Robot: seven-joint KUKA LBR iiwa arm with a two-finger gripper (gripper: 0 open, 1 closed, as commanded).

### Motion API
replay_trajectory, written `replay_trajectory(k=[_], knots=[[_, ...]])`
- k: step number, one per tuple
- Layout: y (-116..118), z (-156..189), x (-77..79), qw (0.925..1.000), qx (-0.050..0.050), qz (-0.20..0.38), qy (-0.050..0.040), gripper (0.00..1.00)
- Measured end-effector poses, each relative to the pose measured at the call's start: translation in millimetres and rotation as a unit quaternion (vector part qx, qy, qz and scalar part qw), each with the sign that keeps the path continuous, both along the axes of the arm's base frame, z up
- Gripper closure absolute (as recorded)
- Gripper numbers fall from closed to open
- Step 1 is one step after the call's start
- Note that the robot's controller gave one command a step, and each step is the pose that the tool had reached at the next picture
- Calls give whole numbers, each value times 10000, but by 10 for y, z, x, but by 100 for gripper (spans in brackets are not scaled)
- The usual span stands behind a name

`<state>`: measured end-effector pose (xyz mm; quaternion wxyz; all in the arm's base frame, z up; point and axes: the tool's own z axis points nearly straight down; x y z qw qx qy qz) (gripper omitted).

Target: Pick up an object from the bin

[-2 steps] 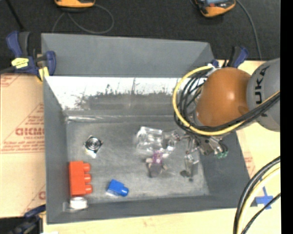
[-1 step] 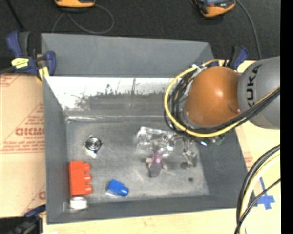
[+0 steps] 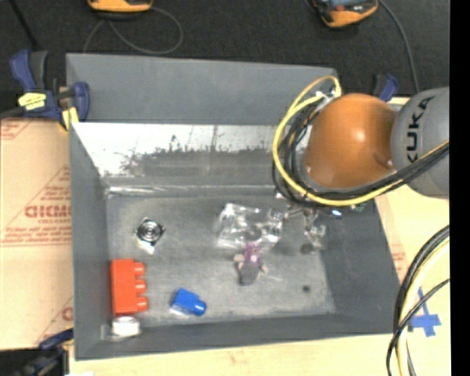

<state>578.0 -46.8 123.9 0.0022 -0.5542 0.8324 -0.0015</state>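
- Tool status: my tool (image 3: 312,232) hangs low over the right part of the bin (image 3: 219,143) floor, beneath my orange cover (image 3: 348,141). I cannot tell whether it is set wide or narrow. Nothing is seen held in it.
- Nearest thing: a clear crumpled plastic wrapper (image 3: 239,224) lies mid-floor, just beside the tool on its left.
- A small purple piece (image 3: 251,262) lies at the wrapper's lower edge. I cannot tell whether the two touch.
- Appearance of the wrapper: transparent, glossy and creased, with an irregular outline. It lies low, and its edges blend into the grey floor.
- Risk 1: the film is likely to slip or fold out of a closing grip. Cause: a slick surface and no rigid edge.
- Risk 2: the tool may close on bare floor. Cause: it stands off the wrapper's right edge, not over its middle.
- Risk 3: the purple piece may be dragged along with the film. Cause: its closeness to the wrapper.
- Elsewhere: a red block (image 3: 129,286), a blue piece (image 3: 188,301) and a silver round part (image 3: 149,232) lie well apart at the left. I expect no interference from them.
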Motion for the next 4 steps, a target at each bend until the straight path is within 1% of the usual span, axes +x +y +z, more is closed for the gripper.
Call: replay_trajectory(k=[1, 2, 3, 4], knots=[[199, -525, 55, 9940, 0, 1096, -9, 0], [328, -537, -384, 9747, -1, 2235, 27, 0], [327, -534, -375, 9750, 0, 2220, 20, 100], [322, -38, -360, 9755, -10, 2198, -2, 100]])
